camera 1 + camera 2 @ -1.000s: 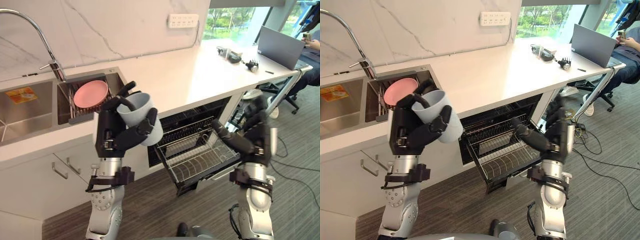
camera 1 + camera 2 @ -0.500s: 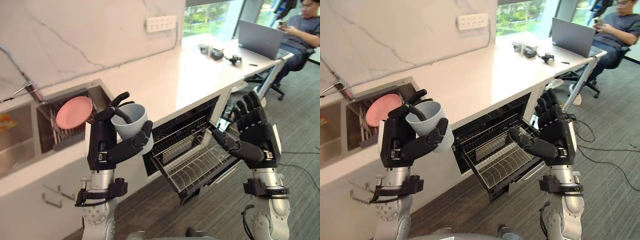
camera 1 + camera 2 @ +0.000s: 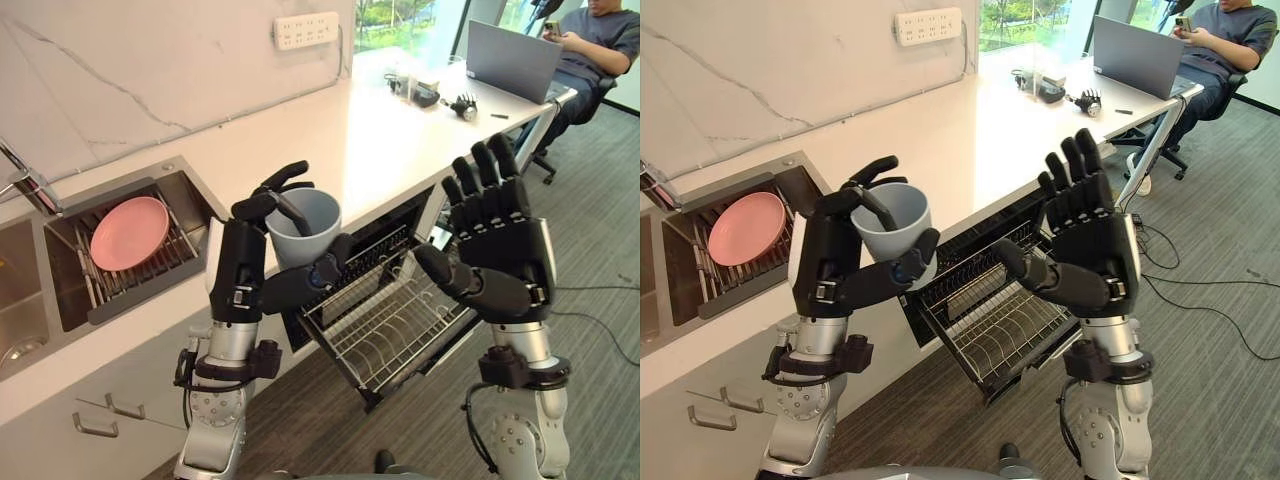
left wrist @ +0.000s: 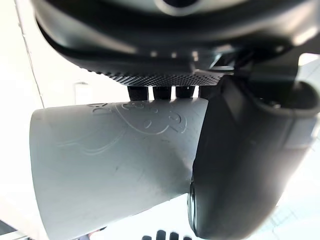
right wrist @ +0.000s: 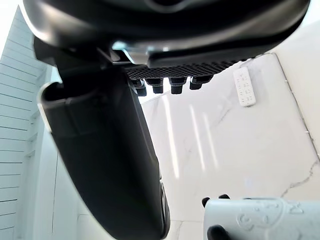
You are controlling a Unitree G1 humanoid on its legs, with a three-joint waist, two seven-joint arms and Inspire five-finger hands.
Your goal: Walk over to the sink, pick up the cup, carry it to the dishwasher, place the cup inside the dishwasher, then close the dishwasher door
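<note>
pickup done: cup [image 3: 308,226] off the sink [image 3: 195,200] | left hand [image 3: 240,272] curled round it | right hand [image 3: 505,238] spread, empty | dishwasher rack [image 3: 388,325] at cup's 5 o'clock | left: place cup, close door

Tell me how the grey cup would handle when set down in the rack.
Probably rigid: the cup looks round and undented in the left robot hand. Likely light, being held one-handed. Tall and seemingly tapered toward its base, it may tip on the wire rack.
</note>
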